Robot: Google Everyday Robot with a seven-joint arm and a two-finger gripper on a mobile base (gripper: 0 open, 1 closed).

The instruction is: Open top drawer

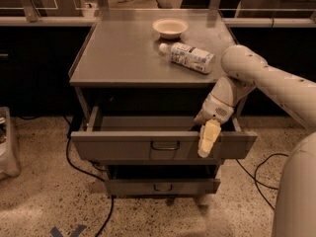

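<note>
Top drawer (pixel 123 147) stands pulled out; gripper (pixel 208 139) at its front's upper edge, right of handle (pixel 165 145); grip state: cannot tell; bottle (pixel 187 57), bowl (pixel 170 27) on cabinet top (pixel 123 53).

Wide grey metal top drawer (pixel 123 144), plain flat front, is showing a dull, even, matt finish. Its small dark wire loop handle (pixel 165 145) is looking like thin metal. The grey metal cabinet top (pixel 128 53) is reflecting light softly, smooth and satin. The pale yellowish gripper (pixel 205 149), hanging over the drawer front's upper edge at right, is looking like matt plastic. The white arm shell (pixel 276 83) behind it is reading smooth, faintly glossy. The shallow cream bowl (pixel 170 27) is gleaming slightly; material unclear. The plastic bottle with printed label (pixel 187 57) is catching glare. The speckled floor (pixel 39 201) is looking stone-like and smooth.
</note>
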